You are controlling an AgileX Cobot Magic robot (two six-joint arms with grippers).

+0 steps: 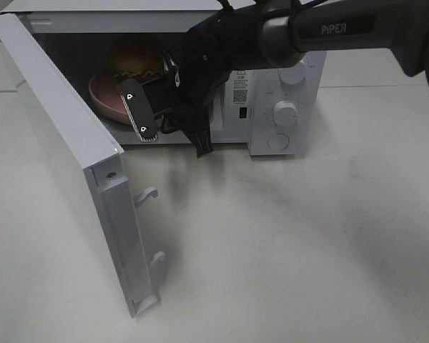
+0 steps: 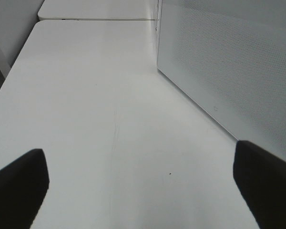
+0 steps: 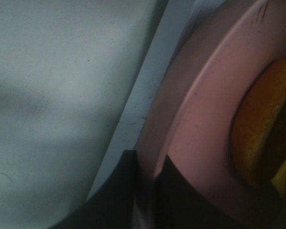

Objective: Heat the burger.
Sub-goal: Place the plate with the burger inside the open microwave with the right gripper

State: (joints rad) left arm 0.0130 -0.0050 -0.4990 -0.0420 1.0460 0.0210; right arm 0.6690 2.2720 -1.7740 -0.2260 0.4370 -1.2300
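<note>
**Exterior high view: burger on its plate inside the open microwave, right jaws on the plate rim**

The white microwave [image 1: 307, 100] stands at the top of the frame. Its door [image 1: 57, 136] is swung wide toward the left edge. Inside the cavity, in the upper left, a pink plate [image 1: 104, 96] holds the burger [image 1: 134, 58], whose glossy brown bun sits toward the back of the plate. Nothing else shows in the cavity.

The right arm comes in from the upper right and crosses in front of the control knobs. The right gripper [image 1: 137, 111] sits at the cavity mouth, on the near edge of the plate, so the burger lies just behind and above it and is not touched by it.

In the right wrist view the plate [image 3: 200, 124] fills the right half of the frame. Its rim runs down between the two dark fingers of the right gripper [image 3: 145, 179] at the bottom centre. The jaws are clamped on that rim, and the burger [image 3: 262, 133] sits further in on the plate, clear of the fingers.

In the left wrist view the left gripper [image 2: 140, 183] has its jaws spread wide, with one dark finger in each lower corner and nothing between them. It hangs over the bare white table [image 2: 95, 95]. A white perforated panel [image 2: 229, 62] stands along the right side of that frame.
</note>
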